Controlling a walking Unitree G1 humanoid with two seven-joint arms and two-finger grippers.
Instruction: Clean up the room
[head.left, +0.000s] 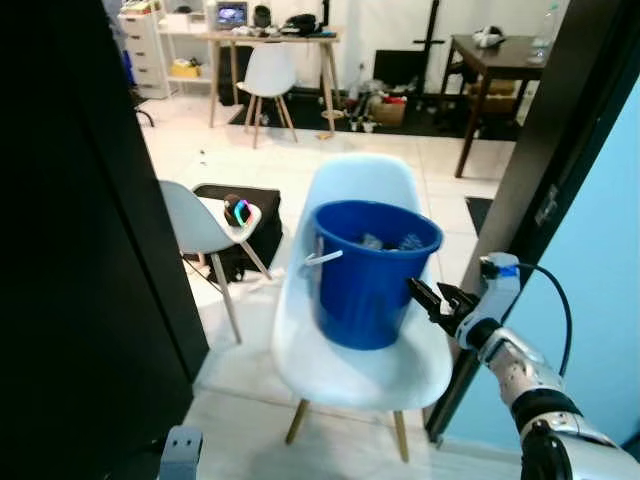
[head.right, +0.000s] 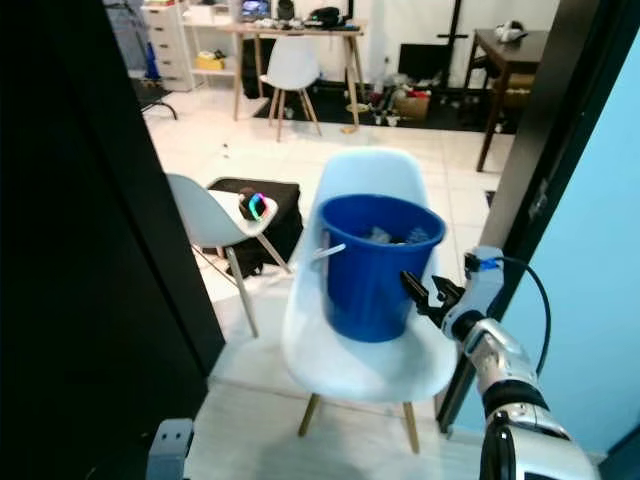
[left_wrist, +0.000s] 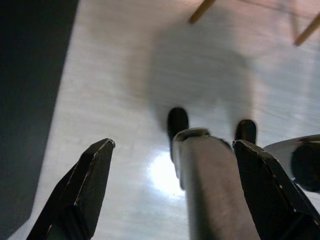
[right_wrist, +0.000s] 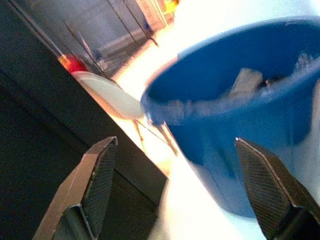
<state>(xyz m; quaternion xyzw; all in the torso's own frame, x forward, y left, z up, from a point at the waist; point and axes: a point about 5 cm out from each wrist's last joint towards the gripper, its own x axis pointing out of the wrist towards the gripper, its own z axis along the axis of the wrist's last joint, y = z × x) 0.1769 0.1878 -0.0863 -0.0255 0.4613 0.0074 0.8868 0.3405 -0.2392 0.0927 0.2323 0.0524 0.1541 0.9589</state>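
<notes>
A blue bucket (head.left: 372, 270) with crumpled litter inside stands on the seat of a white chair (head.left: 360, 365) in front of me. Its white handle hangs down on the near-left side. My right gripper (head.left: 432, 298) is raised just to the right of the bucket's wall, open and empty; the right wrist view shows the bucket (right_wrist: 240, 125) between its spread fingers (right_wrist: 95, 185). My left gripper (left_wrist: 175, 195) hangs low at my side, open over the pale floor.
A smaller white chair (head.left: 195, 225) to the left carries a dark device with glowing coloured lights (head.left: 238, 210). A black bag (head.left: 250, 225) lies behind it. A dark door panel (head.left: 80, 240) fills the left, a dark doorframe (head.left: 545, 170) and blue wall the right. Desks stand far back.
</notes>
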